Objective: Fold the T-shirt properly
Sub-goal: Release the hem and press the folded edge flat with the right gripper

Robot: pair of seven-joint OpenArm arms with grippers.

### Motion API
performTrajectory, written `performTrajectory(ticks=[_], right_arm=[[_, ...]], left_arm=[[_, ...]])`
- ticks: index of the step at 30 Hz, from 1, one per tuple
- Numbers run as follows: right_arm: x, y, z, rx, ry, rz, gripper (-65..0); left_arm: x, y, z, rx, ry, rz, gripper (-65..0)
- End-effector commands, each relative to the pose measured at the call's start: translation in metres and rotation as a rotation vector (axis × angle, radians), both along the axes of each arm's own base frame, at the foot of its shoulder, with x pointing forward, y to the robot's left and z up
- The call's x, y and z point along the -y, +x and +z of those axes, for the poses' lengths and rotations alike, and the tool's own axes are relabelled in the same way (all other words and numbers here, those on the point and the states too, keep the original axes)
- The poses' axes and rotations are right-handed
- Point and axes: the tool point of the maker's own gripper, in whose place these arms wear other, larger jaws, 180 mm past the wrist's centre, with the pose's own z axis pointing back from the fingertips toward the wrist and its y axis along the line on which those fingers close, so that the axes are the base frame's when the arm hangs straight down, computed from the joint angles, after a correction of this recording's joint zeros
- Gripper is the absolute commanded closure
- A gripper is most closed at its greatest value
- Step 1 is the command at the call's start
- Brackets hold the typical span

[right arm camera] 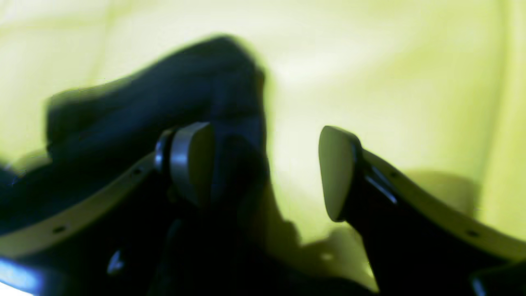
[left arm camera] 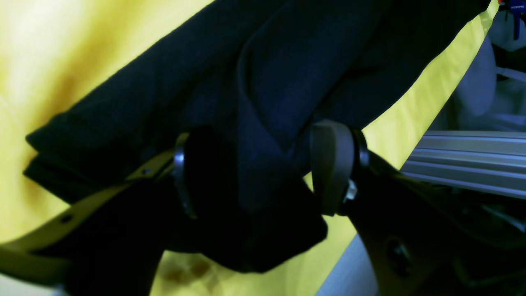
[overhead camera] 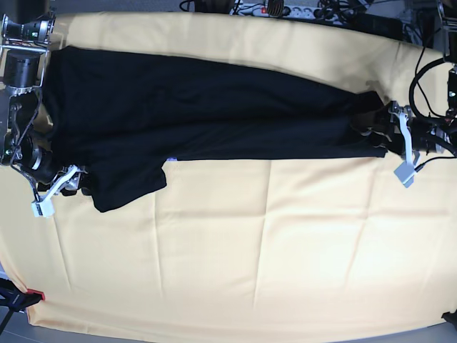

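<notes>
The black T-shirt (overhead camera: 214,114) lies stretched left to right across the far half of the table, plain side up, with one sleeve (overhead camera: 128,186) pointing toward the front. My left gripper (overhead camera: 397,146) is at its right end. In the left wrist view its jaws (left arm camera: 259,172) stand wide apart, with a loose fold of the T-shirt (left arm camera: 287,61) lying between them. My right gripper (overhead camera: 61,187) is at the shirt's left end beside the sleeve. Its fingers (right arm camera: 267,168) are open, black fabric (right arm camera: 164,94) rests against the left pad (right arm camera: 191,162), and the gap shows yellow cloth and an edge of the shirt.
A pale yellow cloth (overhead camera: 264,243) covers the table. A power strip and cables (overhead camera: 285,11) run along the far edge. An aluminium rail (left arm camera: 464,160) lies past the table's far edge. A red clamp (overhead camera: 36,295) holds the cloth at the front left corner.
</notes>
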Motion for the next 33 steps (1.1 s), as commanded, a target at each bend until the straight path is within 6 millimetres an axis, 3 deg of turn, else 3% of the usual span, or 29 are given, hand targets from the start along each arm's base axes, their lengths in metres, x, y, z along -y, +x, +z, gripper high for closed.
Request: performTrajectory(ticks=[1, 10, 12, 14, 16, 17, 21, 25, 33], right_arm=[[0.004, 0.012, 0.013, 0.026, -0.013, -0.002, -41.8], [-0.034, 0.003, 0.001, -0.024, 0.08, 0.089, -41.8], [-0.04, 0.004, 0.001, -0.02, 0.093, 0.092, -38.9], [-0.042, 0.008, 0.004, -0.003, 0.099, 0.089, -27.0], [-0.04, 0.016, 0.013, 0.026, 0.1, 0.085, -6.1], [-0.04, 0.019, 0.018, 0.037, 0.097, 0.087, 0.0], [-0.041, 0.03, 0.041, 0.087, 0.088, 0.107, 0.0], [-0.059, 0.022, 0.07, 0.107, 0.117, 0.198, 0.0], [-0.107, -0.045, 0.094, 0.132, 0.087, 0.425, 0.0]], left_arm=[[-0.004, 0.008, 0.014, 0.04, -0.003, 0.002, -38.8], [-0.004, 0.008, 0.014, 0.04, -0.003, 0.002, -38.8], [-0.004, 0.008, 0.014, 0.04, -0.004, 0.002, -38.8], [-0.004, 0.008, 0.014, 0.04, -0.004, 0.002, -38.8], [-0.004, 0.008, 0.014, 0.04, -0.004, 0.002, -38.8], [-0.004, 0.008, 0.014, 0.04, -0.004, 0.002, -38.8], [-0.004, 0.008, 0.014, 0.04, -0.003, 0.002, -38.8], [-0.004, 0.008, 0.014, 0.041, -0.004, 0.001, -38.8], [-0.004, 0.007, 0.015, 0.058, -0.001, -0.018, -38.8]])
